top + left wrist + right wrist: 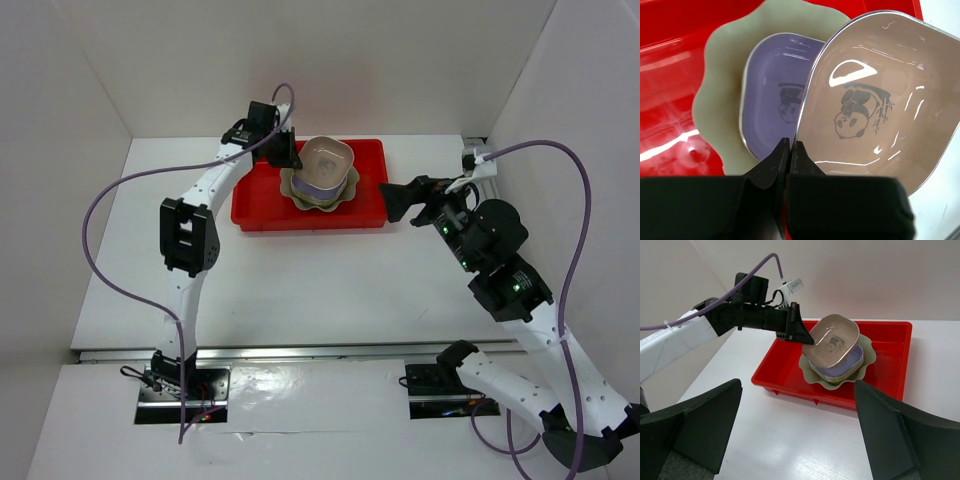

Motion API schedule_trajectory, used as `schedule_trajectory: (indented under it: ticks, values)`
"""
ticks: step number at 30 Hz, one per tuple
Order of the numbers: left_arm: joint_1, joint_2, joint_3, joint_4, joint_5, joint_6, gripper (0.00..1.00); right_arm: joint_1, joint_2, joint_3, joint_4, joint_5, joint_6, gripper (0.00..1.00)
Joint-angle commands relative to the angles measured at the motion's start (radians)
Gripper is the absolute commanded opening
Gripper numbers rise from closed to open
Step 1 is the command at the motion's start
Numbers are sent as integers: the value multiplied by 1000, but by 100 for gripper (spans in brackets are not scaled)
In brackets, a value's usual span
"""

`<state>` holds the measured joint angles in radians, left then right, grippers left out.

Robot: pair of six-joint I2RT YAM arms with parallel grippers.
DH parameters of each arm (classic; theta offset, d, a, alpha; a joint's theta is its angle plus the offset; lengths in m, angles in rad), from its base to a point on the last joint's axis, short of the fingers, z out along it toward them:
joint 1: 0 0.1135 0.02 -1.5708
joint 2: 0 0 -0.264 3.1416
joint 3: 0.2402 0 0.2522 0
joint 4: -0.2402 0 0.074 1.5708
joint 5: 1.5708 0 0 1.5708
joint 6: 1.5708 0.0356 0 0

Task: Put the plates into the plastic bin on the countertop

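The red plastic bin lies at the back of the white countertop. Inside it a pale-green scalloped plate carries a stack of small plates topped by a lavender one. My left gripper is shut on the rim of a pink-tan panda-print plate, held tilted just above the stack. In the top view that plate hangs over the bin's middle with the left gripper at its left edge. My right gripper stands open and empty beside the bin's right end.
White walls enclose the countertop on three sides. Seen from the right wrist, the bin lies ahead of the spread fingers, with bare countertop between. A purple cable loops off each arm.
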<state>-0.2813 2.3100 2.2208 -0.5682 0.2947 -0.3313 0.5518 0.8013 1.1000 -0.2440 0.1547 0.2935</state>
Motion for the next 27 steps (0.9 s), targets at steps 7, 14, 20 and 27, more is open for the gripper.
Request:
schedule_trajectory:
  ticks: [7, 14, 20, 27]
  values:
    - [4, -44, -15, 18, -62, 21, 6, -4, -1, 15, -29, 8, -4, 100]
    - [4, -14, 28, 18, -81, 2, 11, -4, -1, 15, -29, 8, -4, 100]
    - [4, -4, 42, 18, -68, -28, 51, -4, -1, 24, -49, 17, -4, 100]
    - [14, -167, -9, 60, -68, -47, 77, -4, 9, 24, -49, 17, -13, 100]
